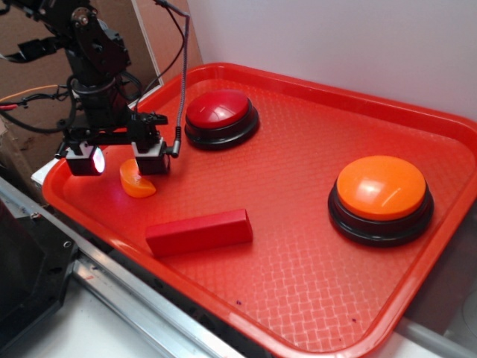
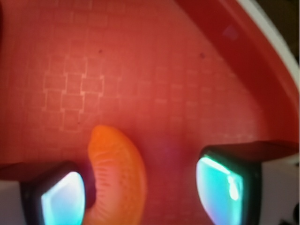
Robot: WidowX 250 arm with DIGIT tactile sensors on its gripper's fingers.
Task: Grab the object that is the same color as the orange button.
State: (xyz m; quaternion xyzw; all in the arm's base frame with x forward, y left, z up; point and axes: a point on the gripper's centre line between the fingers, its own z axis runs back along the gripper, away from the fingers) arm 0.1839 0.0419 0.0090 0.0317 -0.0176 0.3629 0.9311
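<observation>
Orange crescent piece (image 2: 115,176) lies between the spread fingers of the hand (image 2: 140,192), beside one pad (image 2: 63,197).

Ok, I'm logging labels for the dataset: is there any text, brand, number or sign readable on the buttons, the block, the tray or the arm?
None can be read in either view.
Orange button: plain dome, no marking.
Red button: plain.
Red block: plain faces.
Orange crescent piece: only fine ridges, no lettering.
Tray: embossed grid pattern only.
Gripper and arm: no legible print.
</observation>
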